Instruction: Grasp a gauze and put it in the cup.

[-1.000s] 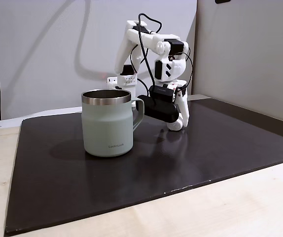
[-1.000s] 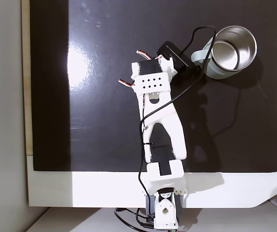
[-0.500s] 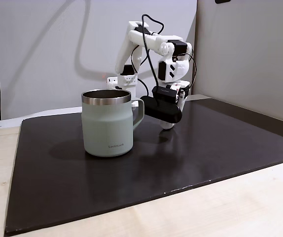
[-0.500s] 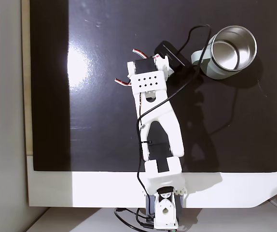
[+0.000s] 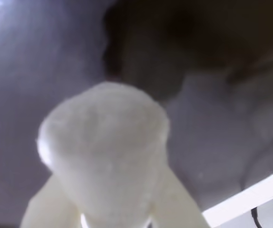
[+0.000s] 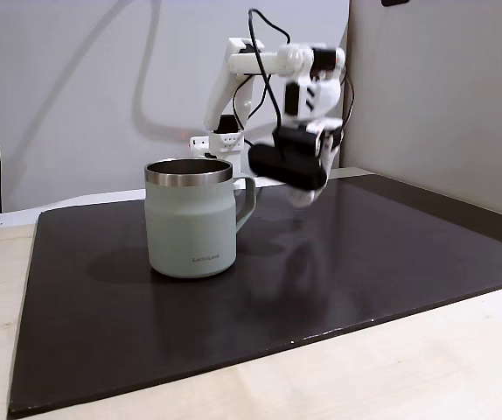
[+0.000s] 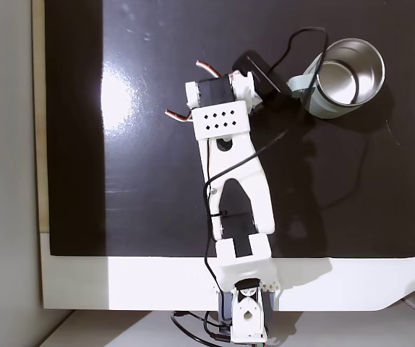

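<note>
White and soft-edged, the gauze sits clenched between the two pale fingers of the hand in the wrist view, the roll's rounded end toward the camera and out of focus against the dark mat below.

In a fixed view from the side, the hand hangs in the air above the mat, lifted clear of the surface, with a black block-shaped module mounted on the wrist just in front of it; the gauze itself is too small and blurred there to make out. The white arm arches up behind it, trailing black cables.

The cup, pale sage green with a bare steel rim, stands upright on the mat at about 9 o'clock from the hand in that view, its handle turned toward the hand and near it, not touching.

In a fixed view from above, the arm reaches from its base at 6 o'clock toward 12, the black module at its tip. The cup stands at roughly 2 o'clock from the arm's wrist, near the mat's far right corner, its steel inside bare. The mat lies on a light wooden tabletop.
</note>
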`<state>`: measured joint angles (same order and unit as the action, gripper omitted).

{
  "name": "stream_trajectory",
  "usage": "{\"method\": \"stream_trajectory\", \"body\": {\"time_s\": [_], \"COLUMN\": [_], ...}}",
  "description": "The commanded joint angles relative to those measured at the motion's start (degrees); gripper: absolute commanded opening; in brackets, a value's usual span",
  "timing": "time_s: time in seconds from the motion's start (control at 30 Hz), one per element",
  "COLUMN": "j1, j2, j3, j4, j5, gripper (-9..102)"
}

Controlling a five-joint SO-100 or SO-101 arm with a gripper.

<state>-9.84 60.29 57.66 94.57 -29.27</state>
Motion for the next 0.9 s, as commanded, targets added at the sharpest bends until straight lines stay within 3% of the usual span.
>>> {"method": "stream_trajectory", "body": {"time_s": [0.0, 0.47, 0.87], "j1": [-0.53, 2.02, 12.48], "j2": [3.6, 25.84, 23.91], "j3": [-11.43, -8.44, -14.85], "j4": [6.68, 8.44, 8.35], "j5": [0.79, -0.09, 1.32], "gripper": [0, 0, 0]}}
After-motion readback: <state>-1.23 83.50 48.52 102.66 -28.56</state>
